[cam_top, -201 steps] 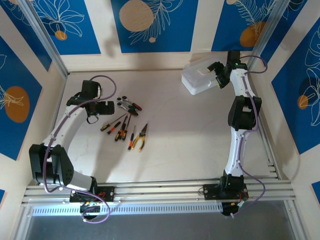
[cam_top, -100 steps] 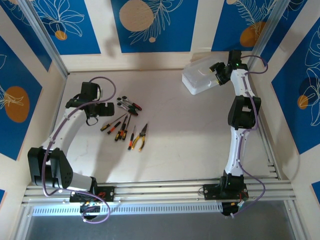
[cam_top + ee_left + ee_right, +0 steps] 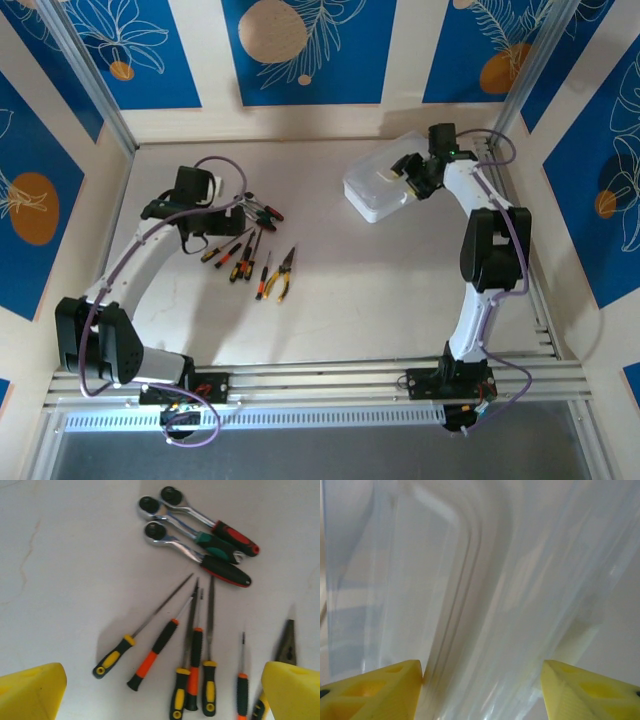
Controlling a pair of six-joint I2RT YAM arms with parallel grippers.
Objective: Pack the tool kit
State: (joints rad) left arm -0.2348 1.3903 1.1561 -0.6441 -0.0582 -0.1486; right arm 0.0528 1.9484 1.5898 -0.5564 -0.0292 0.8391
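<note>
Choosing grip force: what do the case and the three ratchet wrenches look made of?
Case: likely plastic, translucent white, glossy streaked reflections. Ratchet wrenches: seemingly polished steel heads and shanks, bright highlights; handles look like matte rubber or plastic, red, green and black.

A pale, faintly veined tabletop (image 3: 380, 290) sits enclosed by cream walls (image 3: 405, 60) bearing blue panels (image 3: 340, 70) with leaf-and-orange-circle motifs.

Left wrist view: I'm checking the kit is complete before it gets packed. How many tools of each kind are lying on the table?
Wrenches: 3
Screwdrivers: 6
Pliers: 1 (partly hidden)
Total: 10
</note>
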